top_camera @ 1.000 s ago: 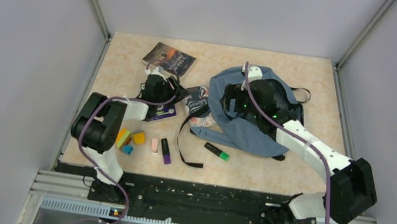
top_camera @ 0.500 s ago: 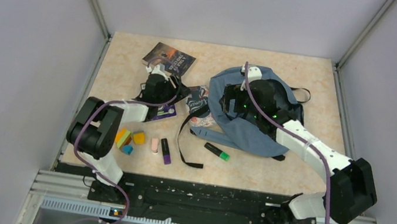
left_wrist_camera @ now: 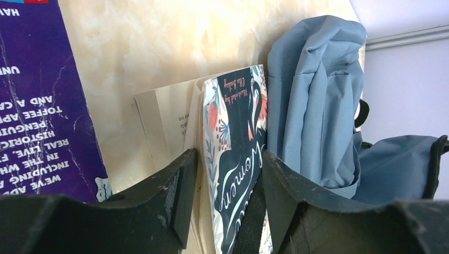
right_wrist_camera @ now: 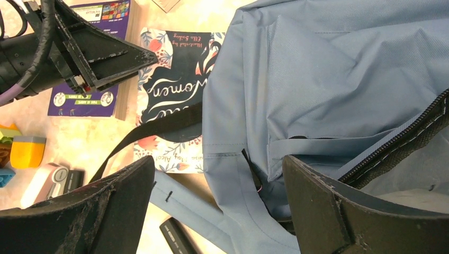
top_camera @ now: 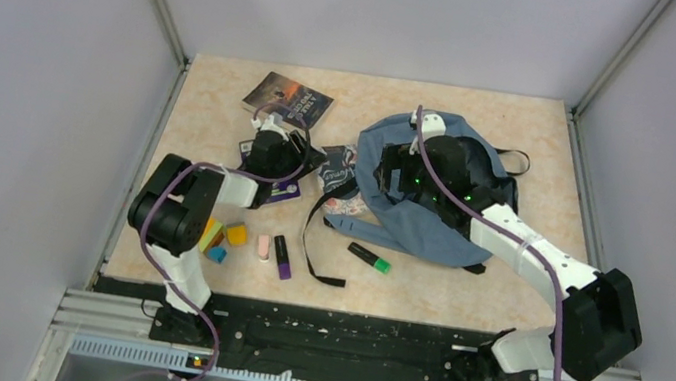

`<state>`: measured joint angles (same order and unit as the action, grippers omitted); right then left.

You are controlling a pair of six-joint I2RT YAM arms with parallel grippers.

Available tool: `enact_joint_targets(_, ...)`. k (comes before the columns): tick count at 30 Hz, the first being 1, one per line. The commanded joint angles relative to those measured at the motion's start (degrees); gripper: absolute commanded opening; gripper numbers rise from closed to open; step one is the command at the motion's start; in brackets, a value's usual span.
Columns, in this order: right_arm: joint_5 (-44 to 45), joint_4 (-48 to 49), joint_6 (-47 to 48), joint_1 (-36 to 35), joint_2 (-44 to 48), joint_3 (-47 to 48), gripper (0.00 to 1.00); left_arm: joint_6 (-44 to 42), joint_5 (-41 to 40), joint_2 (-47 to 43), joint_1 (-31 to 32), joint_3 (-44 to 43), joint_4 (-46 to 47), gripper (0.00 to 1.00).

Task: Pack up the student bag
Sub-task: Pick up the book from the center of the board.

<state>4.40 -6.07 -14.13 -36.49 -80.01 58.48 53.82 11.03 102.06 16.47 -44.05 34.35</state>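
Left gripper [left_wrist_camera: 230, 159] straddles the floral Women book [left_wrist_camera: 235, 121] just left of the student bag [left_wrist_camera: 317, 106], grasp uncertain; right gripper [right_wrist_camera: 218, 161] gapes above the bag.

I saw the student bag [top_camera: 424, 232] lying right of centre on the counter [top_camera: 535, 129], its left edge overlapping one book [top_camera: 337, 172]. A second book [top_camera: 279, 193] lay left of that, and a third book [top_camera: 289, 98] lay behind both.

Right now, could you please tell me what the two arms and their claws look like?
Both the left arm and right arm have white links and black joints, with a purple cable running along each. The left claw and right claw have black, wedge-shaped fingers with scuffed edges. Green lights glow on the right wrist.
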Motion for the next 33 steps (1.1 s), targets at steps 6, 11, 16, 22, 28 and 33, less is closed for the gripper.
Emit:
enact_joint_targets(6,0.30,0.15,-0.08,-0.51,-0.23,0.51,0.88,2.50,2.15,3.71,0.25,-0.06,7.32,0.41)
enact_joint_targets(11,2.02,-0.43,0.16,-0.51,-0.04,0.02,0.88,1.48,1.73,3.40,0.30,-0.49,6.44,0.16)
enact_joint_targets(16,2.31,-0.35,0.40,-0.51,1.11,-0.47,0.88,-0.10,2.31,1.49,0.21,0.07,7.15,0.00)
enact_joint_targets(22,4.25,-0.31,0.51,-0.50,2.70,-1.45,0.88,-5.01,4.07,-6.82,0.23,1.64,9.46,0.00)
enact_joint_targets(28,4.95,-0.32,0.28,-0.51,4.80,-1.92,0.91,-9.66,5.20,-17.30,0.23,0.31,5.99,0.00)
enact_joint_targets(33,4.54,-0.51,0.24,-0.51,7.13,-2.10,0.93,-14.66,3.32,-25.13,0.18,-1.99,-1.52,0.00)
